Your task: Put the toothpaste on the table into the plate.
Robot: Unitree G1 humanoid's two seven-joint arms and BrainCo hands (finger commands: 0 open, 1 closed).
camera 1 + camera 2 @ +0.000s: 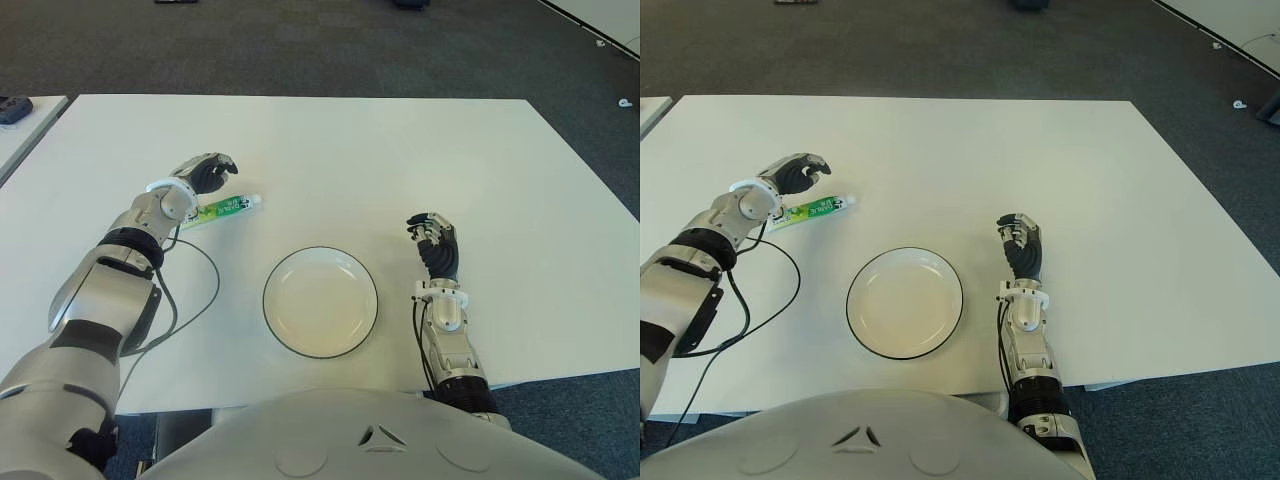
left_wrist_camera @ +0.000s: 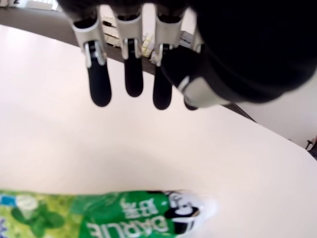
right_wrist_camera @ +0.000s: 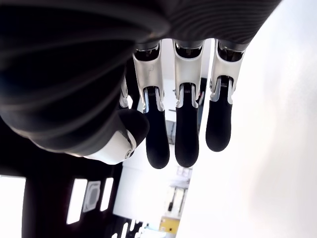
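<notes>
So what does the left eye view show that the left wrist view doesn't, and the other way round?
Only the left eye view shows the empty plate, the right robot hand beside it on the plate's right, and the cable looping from the left arm. Only the left wrist view shows, from close by, that the left robot hand holds nothing, its fingers spread above the table. Both show the green toothpaste lying on the table beside that hand, not in the plate.
</notes>
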